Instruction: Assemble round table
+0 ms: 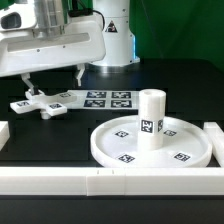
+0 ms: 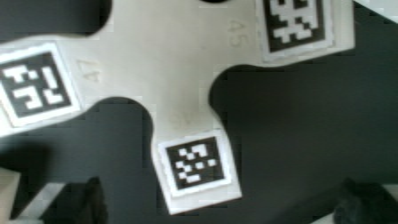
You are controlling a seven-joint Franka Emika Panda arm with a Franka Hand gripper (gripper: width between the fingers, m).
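Observation:
The white cross-shaped piece sits raised off the black table on a short stem at the exterior view's left, with square tags on its arms. My gripper hovers just above it, open and empty. In the wrist view the cross-shaped piece fills most of the picture, and one tagged arm points into the gap between my dark fingertips; the gripper does not touch it. The large rimmed round disc lies at the front right with the short cylindrical post standing upright at its middle.
The marker board lies flat just right of the cross-shaped piece. Long white border rails run along the front edge and up both sides. The robot's base stands at the back.

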